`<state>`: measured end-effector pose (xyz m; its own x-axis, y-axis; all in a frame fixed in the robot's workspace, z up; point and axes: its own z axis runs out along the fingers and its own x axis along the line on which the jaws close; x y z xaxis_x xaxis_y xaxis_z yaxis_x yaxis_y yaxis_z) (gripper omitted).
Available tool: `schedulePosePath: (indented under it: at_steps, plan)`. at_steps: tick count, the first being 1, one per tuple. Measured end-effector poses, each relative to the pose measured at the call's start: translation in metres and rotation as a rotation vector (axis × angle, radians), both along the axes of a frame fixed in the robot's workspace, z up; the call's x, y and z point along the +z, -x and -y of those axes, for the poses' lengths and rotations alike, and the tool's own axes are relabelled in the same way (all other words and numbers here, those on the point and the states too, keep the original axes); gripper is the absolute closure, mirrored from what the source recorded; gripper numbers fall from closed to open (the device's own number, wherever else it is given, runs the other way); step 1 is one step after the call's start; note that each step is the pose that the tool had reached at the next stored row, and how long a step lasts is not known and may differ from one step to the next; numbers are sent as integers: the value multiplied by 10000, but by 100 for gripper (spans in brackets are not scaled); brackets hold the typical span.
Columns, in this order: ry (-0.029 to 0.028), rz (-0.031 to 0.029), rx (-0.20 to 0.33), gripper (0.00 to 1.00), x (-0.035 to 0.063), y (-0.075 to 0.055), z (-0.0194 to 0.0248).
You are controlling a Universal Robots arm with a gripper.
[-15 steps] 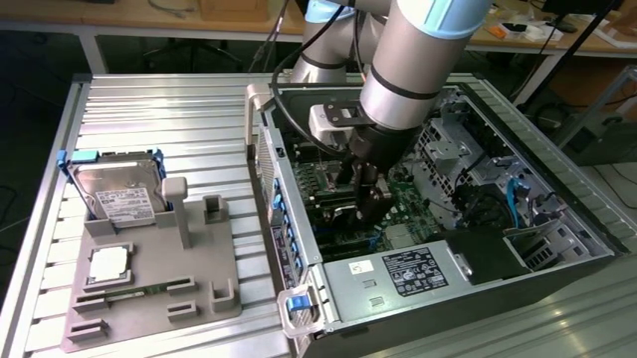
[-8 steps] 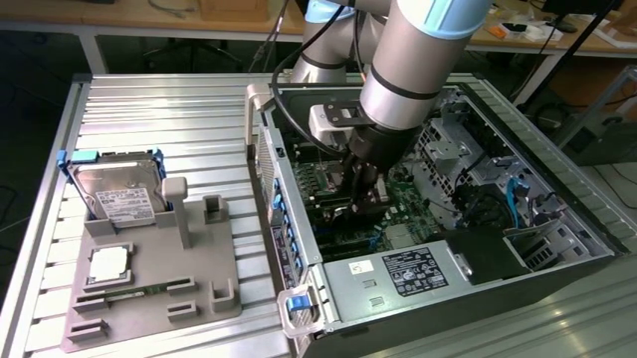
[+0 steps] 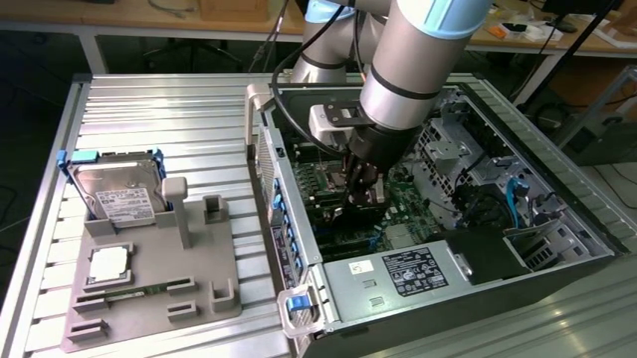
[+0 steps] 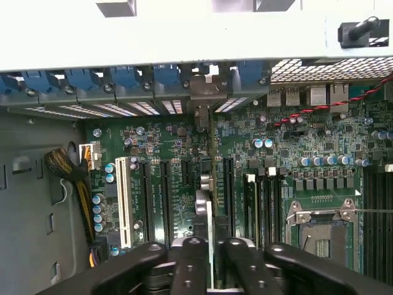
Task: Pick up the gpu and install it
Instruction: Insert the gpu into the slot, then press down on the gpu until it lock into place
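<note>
- Exterior view: the arm reaches down into the open computer case [image 3: 557,246], which lies on the slatted metal desk [image 3: 149,112]. The claw [image 3: 360,195] is low over the motherboard [image 3: 403,190], near the expansion slots, with a dark flat part below its fingers that I take to be the gpu [image 3: 350,218]. On the exterior view's left, a grey fixture tray [image 3: 149,313] holds a hard drive [image 3: 121,195], a CPU [image 3: 107,262] and a RAM stick [image 3: 134,294].
- Wrist view: the claw [image 4: 210,246] is closed narrow on the gpu [image 4: 205,212], seen edge-on as a thin upright card between the black fingers [image 4: 191,264]. Its far end points at the rear bracket openings with blue latches [image 4: 126,77]; the card stands over the motherboard [image 4: 295,141], between two long black slots [image 4: 164,200].
- Judgement: the pick-up is done and the installing step is in hand. Seating calls for the card's edge to line up squarely with one slot and its bracket end to meet the rear opening; which slot it sits over cannot be told.
</note>
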<state>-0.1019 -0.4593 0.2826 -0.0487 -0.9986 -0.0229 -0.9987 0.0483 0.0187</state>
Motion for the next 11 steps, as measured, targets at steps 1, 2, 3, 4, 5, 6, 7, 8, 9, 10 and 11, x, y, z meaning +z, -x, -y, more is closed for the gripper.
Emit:
schedulePosePath:
  at_steps: [1,2,3,4,5,6,7,8,9,10,11]
  plan:
    - [0,0,0,89,0,0,0]
    - [0,0,0,89,0,0,0]
    - [0,0,0,89,0,0,0]
    - [-1,0,0,89,0,0,0]
    - [0,0,0,89,0,0,0]
    - [0,0,0,89,0,0,0]
    - [0,0,0,89,0,0,0]
    - [0,0,0,89,0,0,0]
    - [0,-1,0,89,0,0,0]
    - [0,0,0,89,0,0,0]
    - [0,0,0,89,0,0,0]
